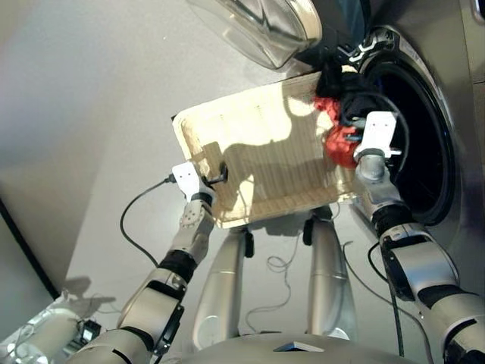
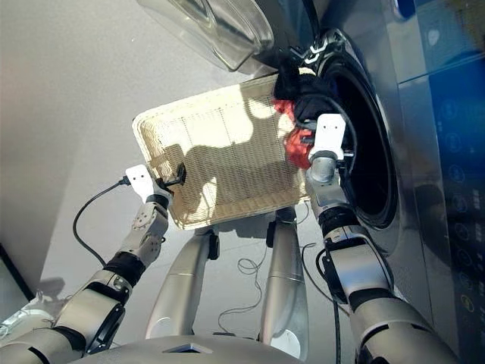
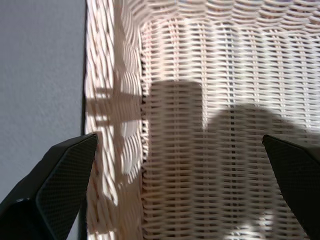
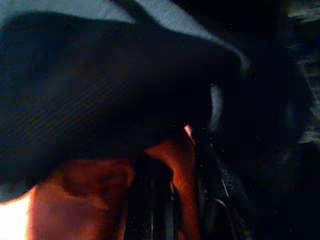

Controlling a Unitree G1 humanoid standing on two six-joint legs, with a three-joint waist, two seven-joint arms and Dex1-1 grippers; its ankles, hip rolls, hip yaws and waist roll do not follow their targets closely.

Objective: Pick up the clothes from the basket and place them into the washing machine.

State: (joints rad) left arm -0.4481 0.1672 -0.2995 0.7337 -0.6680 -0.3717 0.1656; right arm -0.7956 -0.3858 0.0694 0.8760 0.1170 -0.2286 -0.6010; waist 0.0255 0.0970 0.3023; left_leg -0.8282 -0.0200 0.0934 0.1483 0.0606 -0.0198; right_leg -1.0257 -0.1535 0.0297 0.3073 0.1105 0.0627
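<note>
the clothes (image 1: 337, 125) bunch at the basket (image 1: 227, 129) corner against the washing machine (image 1: 424, 114) porthole, right hand (image 1: 356, 136) on them, grip hidden; left hand (image 1: 214, 176) released.

You see silver-grey arm shells with black joint bands. Each wrist carries a white block: left (image 1: 185, 176), right (image 1: 377, 135). A thin black cable (image 1: 136, 212) loops from your left block. Fingers (image 3: 60, 185) are black, textured.

A plain grey floor (image 1: 91, 91) was seen, sunlit in part; thin cables (image 1: 132, 227) were trailed across it.
</note>
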